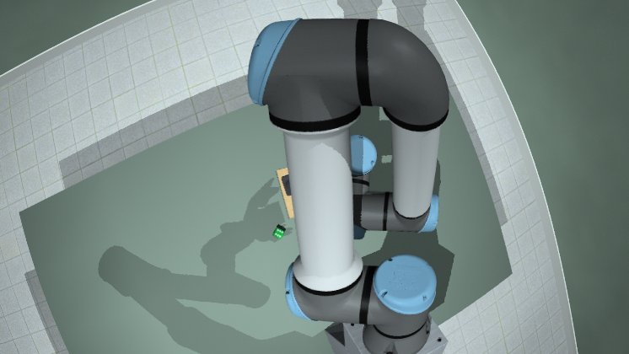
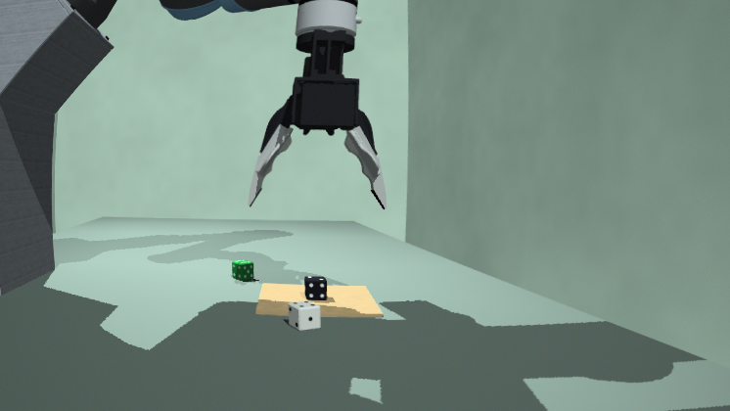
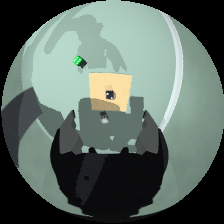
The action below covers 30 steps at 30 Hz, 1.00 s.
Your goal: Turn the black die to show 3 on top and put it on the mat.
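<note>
The black die (image 2: 315,288) (image 3: 110,94) sits flat on the tan mat (image 2: 352,296) (image 3: 120,82) (image 1: 287,206), wholly within its edges. Its side facing the exterior camera shows four pips; its top number is too small to read. My gripper (image 2: 317,207) (image 3: 109,110) is wide open and empty, well above the mat. The white die (image 2: 304,316) (image 3: 104,117) lies flat just off the mat's edge nearest the exterior camera, one pip on its front side. The green die (image 2: 242,270) (image 3: 78,61) (image 1: 278,232) lies flat off the mat. The arm hides the black and white dice in the top view.
The arm's base mount (image 1: 345,340) (image 2: 30,153) stands to the left in the exterior view. A wall (image 2: 562,153) rises on the right there. Arm shadows cross the table and part of the mat.
</note>
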Motion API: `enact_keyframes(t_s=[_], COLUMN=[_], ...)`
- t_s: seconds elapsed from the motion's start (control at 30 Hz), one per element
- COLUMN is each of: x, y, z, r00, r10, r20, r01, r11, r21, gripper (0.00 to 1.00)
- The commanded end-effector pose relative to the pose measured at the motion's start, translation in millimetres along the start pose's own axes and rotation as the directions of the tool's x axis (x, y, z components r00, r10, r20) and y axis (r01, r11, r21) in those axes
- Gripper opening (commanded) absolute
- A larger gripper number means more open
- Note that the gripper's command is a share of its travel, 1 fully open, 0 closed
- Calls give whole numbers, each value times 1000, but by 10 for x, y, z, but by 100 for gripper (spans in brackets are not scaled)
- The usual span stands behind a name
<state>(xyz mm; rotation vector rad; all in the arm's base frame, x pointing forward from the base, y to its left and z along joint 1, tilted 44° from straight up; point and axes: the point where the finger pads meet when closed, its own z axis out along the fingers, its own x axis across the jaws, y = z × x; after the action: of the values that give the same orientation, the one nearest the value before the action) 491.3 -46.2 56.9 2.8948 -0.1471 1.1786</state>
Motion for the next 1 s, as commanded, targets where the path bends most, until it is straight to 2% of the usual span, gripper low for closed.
enact_keyframes(t_s=[0.0, 0.6, 0.63, 0.97], x=[3, 2, 2, 2], y=[0, 3, 3, 3], z=[-2, 69, 69, 69], r00=[1000, 1000, 1000, 1000], r10=[0, -17, -17, -17], r20=[-1, 0, 0, 0], r01=[0, 17, 17, 17], r11=[1000, 1000, 1000, 1000], r21=[0, 0, 0, 0], gripper=[100, 100, 24, 24])
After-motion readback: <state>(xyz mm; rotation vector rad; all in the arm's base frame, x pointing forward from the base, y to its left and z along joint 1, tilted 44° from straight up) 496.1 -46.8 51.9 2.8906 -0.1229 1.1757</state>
